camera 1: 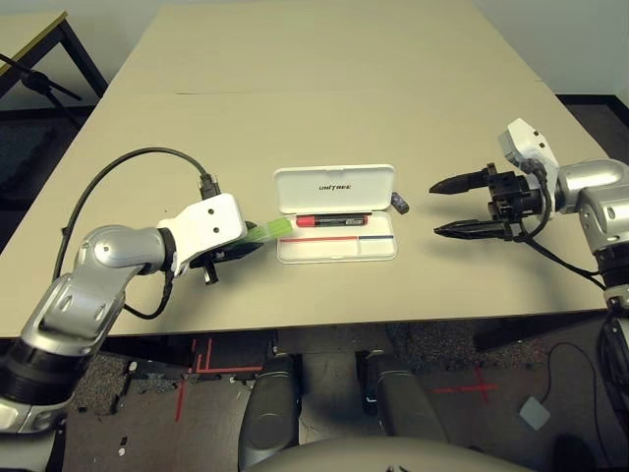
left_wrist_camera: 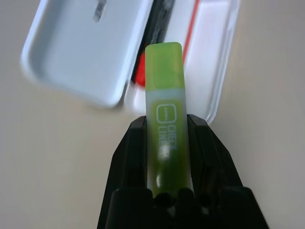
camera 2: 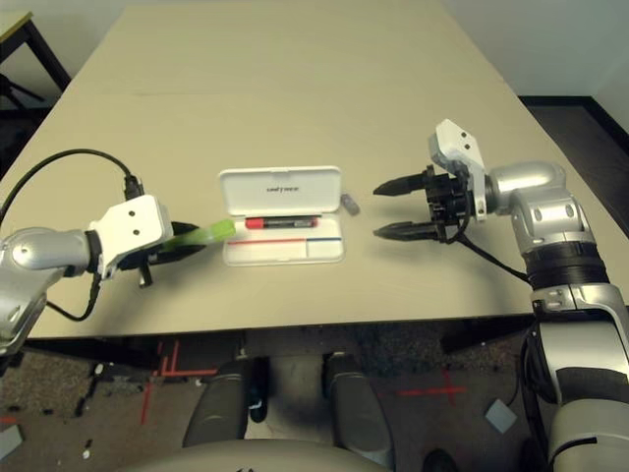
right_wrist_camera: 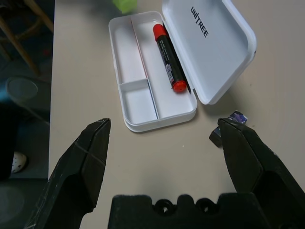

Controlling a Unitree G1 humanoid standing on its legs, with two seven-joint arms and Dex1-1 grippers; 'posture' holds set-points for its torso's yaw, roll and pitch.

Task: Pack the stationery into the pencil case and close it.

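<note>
Left claw (left_wrist_camera: 164, 143): closed on the highlighter, one black finger on each flat side; it sits low over the worktop just beside the case's left end.
Highlighter (left_wrist_camera: 164, 95): lime-green flat stick with a paler band and white print reading "CHECK LINE"; its free end points at the case and reaches its left edge. The rear end is hidden between the fingers.
Right claw (camera 1: 462, 206): spread wide, holding nothing, fingers pointing toward the case from its right side, a little apart from it.
Case (right_wrist_camera: 138, 71): white, rectangular, rounded corners, lying open at the worktop's middle; the lid (camera 1: 334, 187) stands tilted back on the far side and carries small dark "UNITREE" print. The tray is split by thin walls into long channels and one short compartment.
Marker (right_wrist_camera: 169, 57): dark barrel with red at both ends, lying lengthwise in the channel next to the hinge.
Block (right_wrist_camera: 228, 129): small and dark with a purplish top, on the worktop just outside the case's right end, near the lid's corner; partly covered by a right claw finger in the right wrist view, and too small to make out further.
Worktop (camera 1: 324, 79): plain beige.
</note>
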